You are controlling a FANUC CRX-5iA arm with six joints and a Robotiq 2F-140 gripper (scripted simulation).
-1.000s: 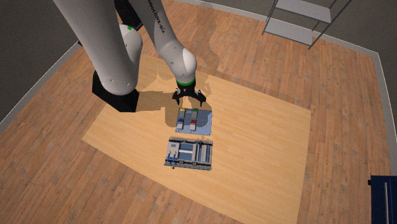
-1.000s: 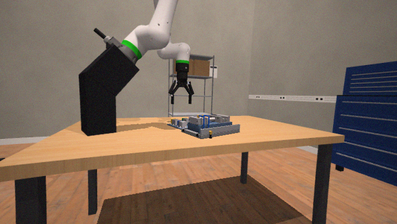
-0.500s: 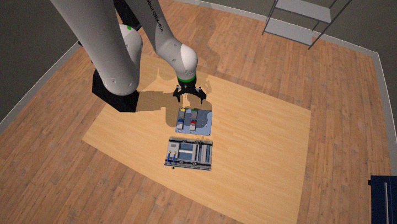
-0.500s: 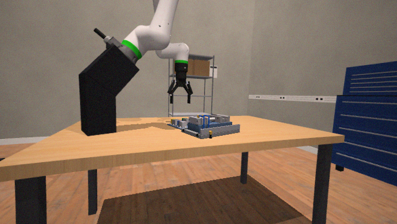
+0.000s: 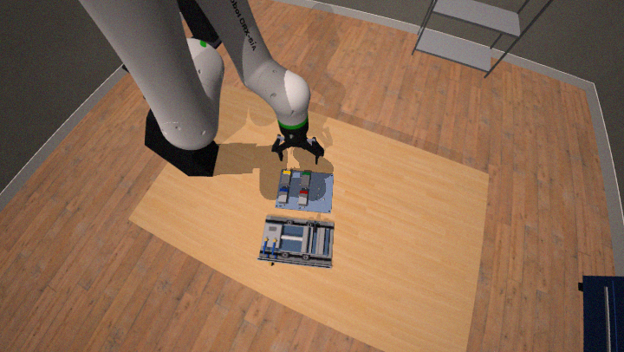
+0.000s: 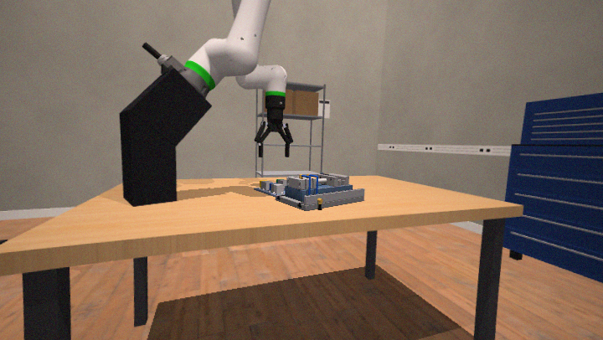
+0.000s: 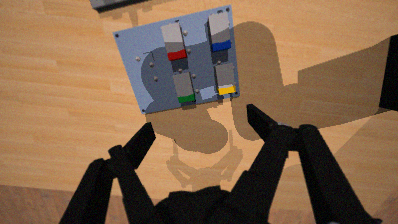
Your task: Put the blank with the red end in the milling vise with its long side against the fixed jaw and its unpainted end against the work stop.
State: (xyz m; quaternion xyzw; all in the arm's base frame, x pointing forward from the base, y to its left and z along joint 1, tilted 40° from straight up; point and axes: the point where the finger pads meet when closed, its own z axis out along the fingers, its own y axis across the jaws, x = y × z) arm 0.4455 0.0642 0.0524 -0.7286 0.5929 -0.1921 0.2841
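On a pale wooden workbench [image 6: 219, 219] in a grey-walled shop, an arm readies to load a milling vise [image 5: 299, 240].

The red-ended blank [image 7: 174, 43], a short grey bar that looks rigid, smooth and probably weighty, lies on the blue pin plate [image 7: 131, 47] beside yellow-, green- and blue-ended neighbours; its long flat sides seem the surest hold. The gripper [image 6: 273, 148] hangs well above the plate's edge, jaws spread wide and empty.

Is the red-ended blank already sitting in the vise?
No, the red-ended blank lies on the plate beside the three other blanks, and the vise holds no blank between its blocks.
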